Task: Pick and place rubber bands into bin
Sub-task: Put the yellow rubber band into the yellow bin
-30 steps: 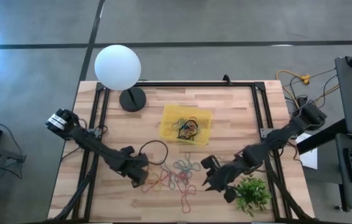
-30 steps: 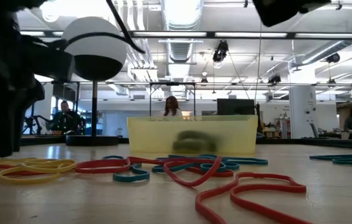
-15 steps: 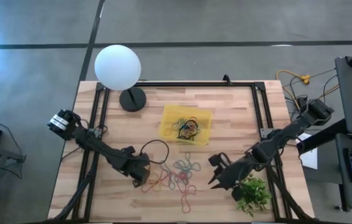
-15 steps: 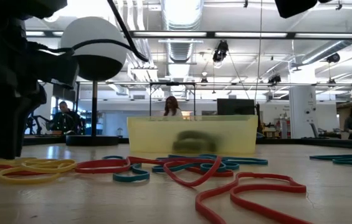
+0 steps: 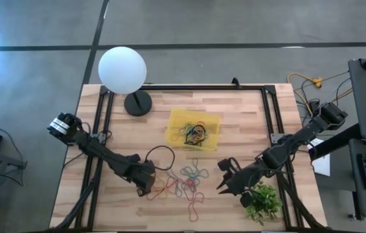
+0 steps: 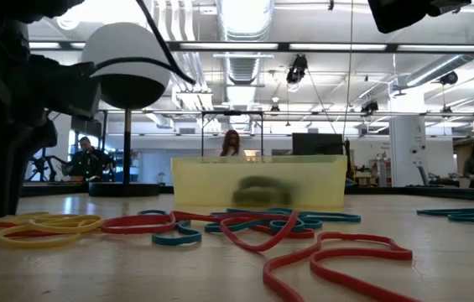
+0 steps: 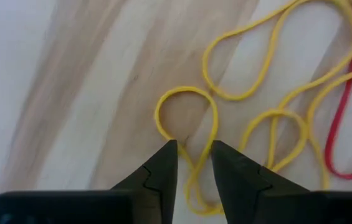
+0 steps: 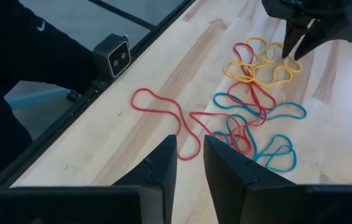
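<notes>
Several rubber bands [image 5: 183, 184] in red, blue and yellow lie loose on the wood near the table's near edge; the low view shows them flat [image 6: 245, 228]. The yellow bin [image 5: 194, 128] sits at the table's middle with a tangle of bands inside. My left gripper [image 5: 145, 188] is low over the yellow bands at the pile's left end. It is open by a narrow gap, with a twisted yellow band [image 7: 188, 118] between its fingertips [image 7: 194, 149]. My right gripper [image 5: 223, 180] hovers right of the pile, narrowly open and holding nothing [image 8: 189, 142]. My left gripper comes from above, pointing down. Its fingertips [image 7: 169, 152] stand on either side of the yellow band's crossing strand [image 7: 195, 163], which lies flat on the table. Whether the fingers touch it, I cannot tell.
A white globe lamp [image 5: 122, 70] stands at the far left corner. A small green plant [image 5: 262, 200] sits at the near right, beside my right gripper. A black cable loop [image 5: 160, 158] on my left arm hangs above the table. Black rails run along the table's left and right sides.
My right gripper has drawn back toward the table's right edge and risen a little, away from the pile. My left gripper has shifted slightly toward the near edge, over the yellow bands. The bands have not moved.
</notes>
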